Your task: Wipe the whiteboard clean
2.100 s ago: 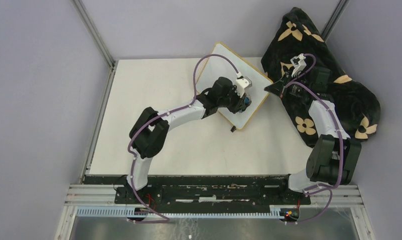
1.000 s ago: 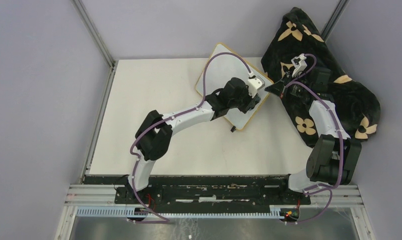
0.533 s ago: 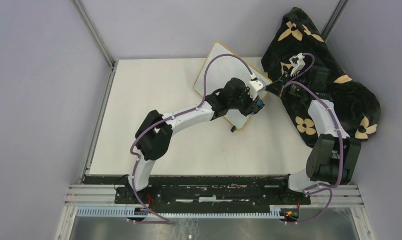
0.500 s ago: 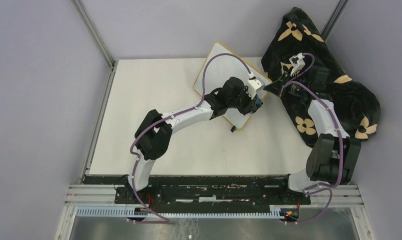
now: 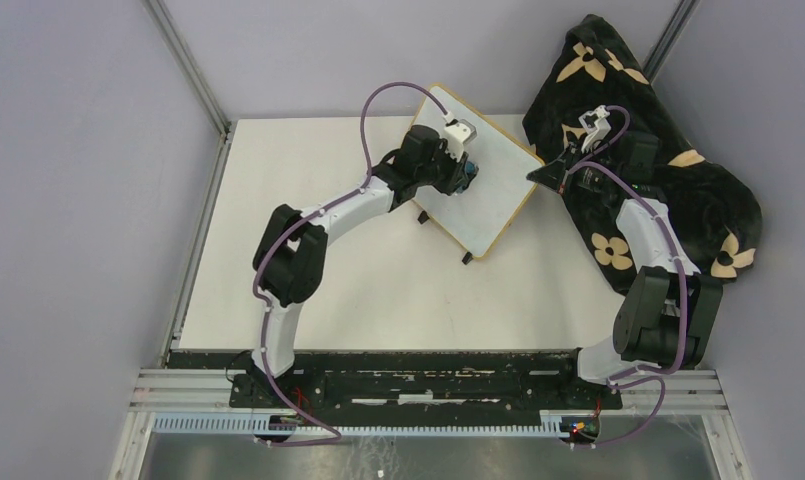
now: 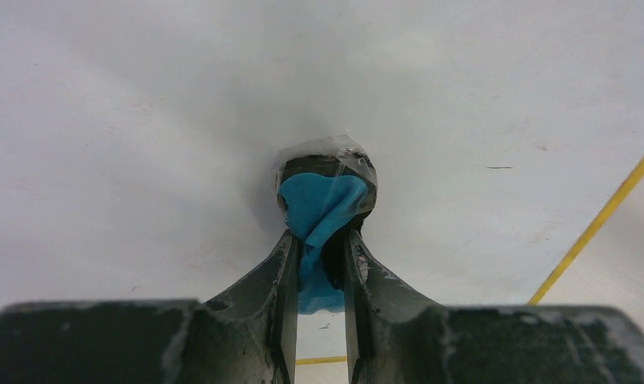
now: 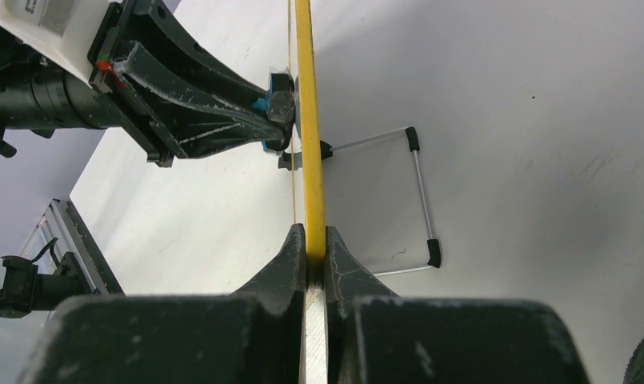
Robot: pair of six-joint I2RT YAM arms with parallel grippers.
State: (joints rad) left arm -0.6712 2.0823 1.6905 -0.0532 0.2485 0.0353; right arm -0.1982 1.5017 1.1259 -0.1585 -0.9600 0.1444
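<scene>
Operator: Start near. Where are the 2 arms?

Observer: Both are bolted at the near edge of the desk (image 5: 428, 300) and reach toward its far side. The left arm bends across the middle. The right arm runs up the right side.

Operator: Left pincer?

Observer: The left pincer (image 5: 465, 168) is closed narrow on a blue eraser (image 6: 322, 204). In the left wrist view the eraser's tip is squashed flat against the white face of the board (image 6: 182, 120).

Operator: And the right one?

Observer: The right pincer (image 7: 310, 240) is clamped on the board's frame. In its own view the yellow-looking edge strip runs straight up from between the 2 fingers. From above, it grips the board at the right corner.

Operator: Where is the board itself?

Observer: At the far middle of the desk, turned like a diamond and propped on a wire stand (image 7: 422, 196) with black feet. The eraser meets the face in its far-left half. The face looks white, with a few faint specks.

Operator: Anything beyond it?

Observer: A black cloth (image 5: 698, 190) with tan flower shapes, heaped at the far right, under and behind the right arm.
</scene>
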